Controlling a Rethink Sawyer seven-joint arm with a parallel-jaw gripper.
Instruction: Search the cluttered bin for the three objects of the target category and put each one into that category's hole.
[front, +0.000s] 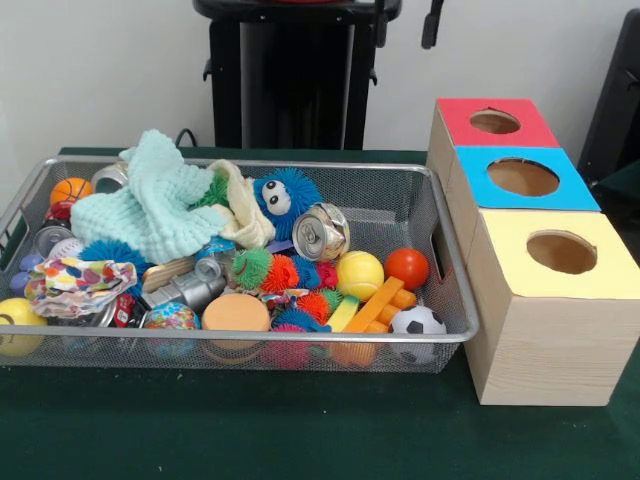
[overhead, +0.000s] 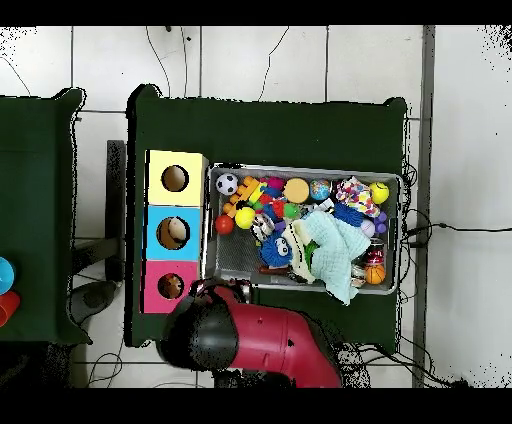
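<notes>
Main risk: the mint-green cloth (front: 150, 205) lies draped over the cream cloth (front: 243, 205) and a blue spiky ball (front: 283, 197), so a grab there may lift two cloths at once or drag the ball along; a floppy cloth may also hang on the rim of the hole (front: 561, 251) instead of dropping in. The polka-dot cloth (front: 78, 281) sits bunched at the opposite end of the bin (front: 455, 300) from the boxes, among cans and balls. All three cloths are in the bin on the green counter (front: 300, 430). The yellow box (front: 545, 330) looks empty. The arm (overhead: 255, 345) is pulled back; the fingers are wide open.
</notes>
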